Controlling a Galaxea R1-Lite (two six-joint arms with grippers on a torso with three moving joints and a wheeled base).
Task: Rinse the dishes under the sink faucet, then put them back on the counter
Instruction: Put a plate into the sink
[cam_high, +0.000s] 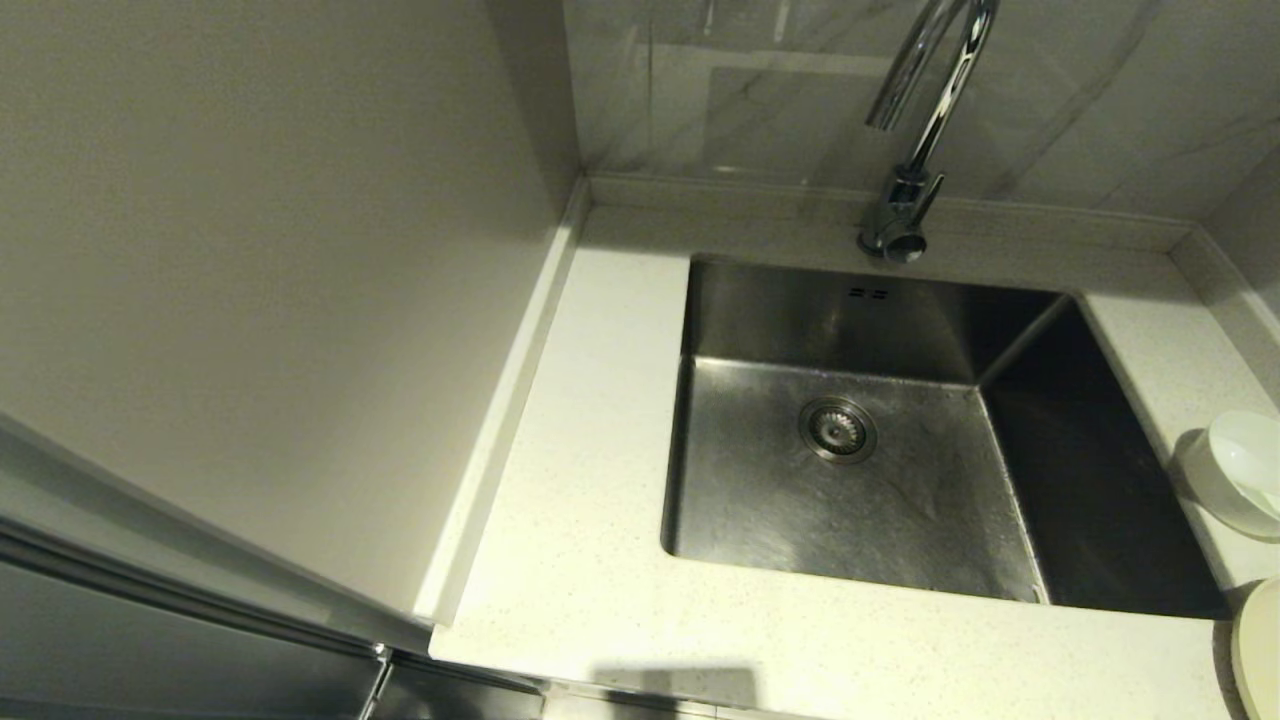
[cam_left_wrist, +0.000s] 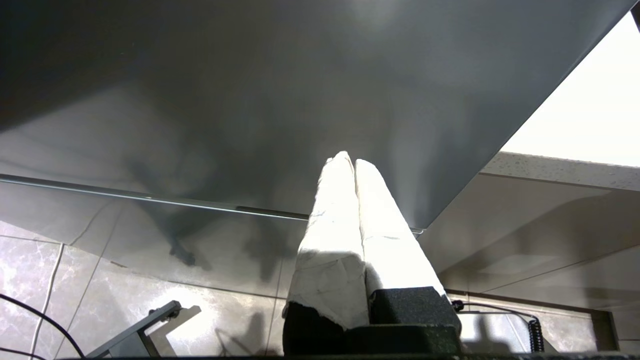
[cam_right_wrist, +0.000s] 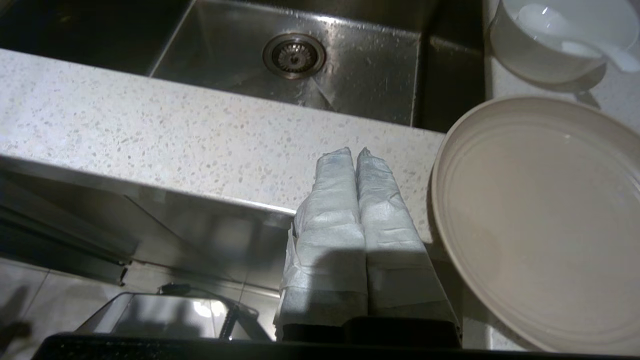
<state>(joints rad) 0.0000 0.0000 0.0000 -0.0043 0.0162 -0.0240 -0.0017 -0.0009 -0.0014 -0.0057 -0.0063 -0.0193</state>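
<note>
**Both arms parked low, dishes still dry-side right of the basin**

Only the wrist views show the grippers; neither is seen from the head camera. The right gripper is seen with its wrapped fingers pressed together, nothing between them, held above the counter's front edge. The left gripper is likewise closed on nothing, its fingers together, parked low before a grey cabinet front with tiled floor beneath.

Just beside the right gripper's tips, the cream plate is seen lying flat on the counter at the sink's right, near the front edge. Beyond it the white bowl stands, with the spoon resting inside it. From the head view only slivers of these are caught: the bowl and the plate rim at the frame's right border.

The sink with its drain strainer is shown fully only from the head view, as is the faucet at the back rim, spout arched over the basin. A bare strip of counter is seen left of and in front of the sink, bounded by a raised rim along the left wall.
</note>
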